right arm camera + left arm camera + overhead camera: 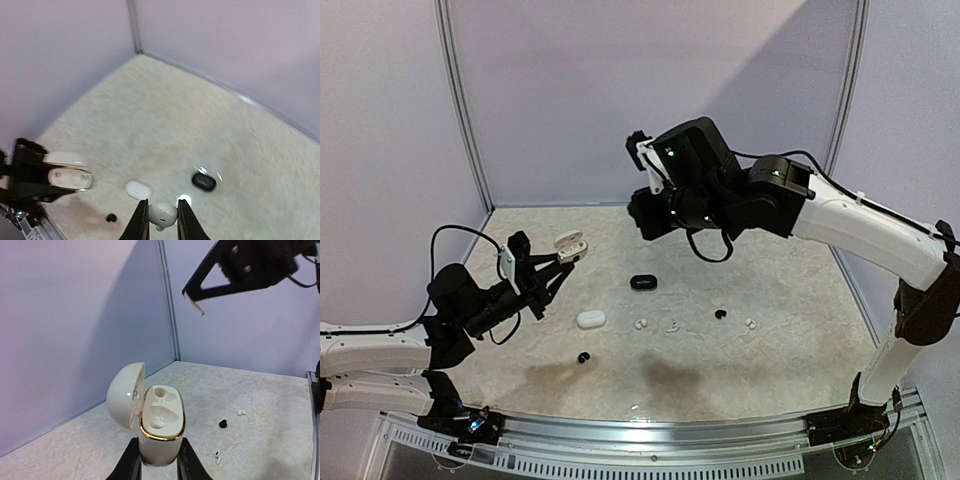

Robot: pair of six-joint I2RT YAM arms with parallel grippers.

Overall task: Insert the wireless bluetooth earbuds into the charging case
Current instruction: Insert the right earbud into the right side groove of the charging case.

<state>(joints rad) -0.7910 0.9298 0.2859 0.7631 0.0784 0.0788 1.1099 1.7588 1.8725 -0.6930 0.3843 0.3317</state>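
Gripping the open case [161, 426] in the left gripper [159, 456], well above the table [770, 330]; pinching a white earbud [163, 212] in the right gripper [159, 220], raised high, elbow bent.

The charging case [160, 425] has its base hidden inside the left gripper [159, 452] and clear of the 6 o'clock edge. The right gripper [162, 204] covers both flanks of the held earbud [162, 214], and the table [165, 115] behind it is blurred. From the top view, the loose earbuds [640, 323] are small but visible.

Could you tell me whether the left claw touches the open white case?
Touching. In the left wrist view, the left claw clamps both sides of the open white case.
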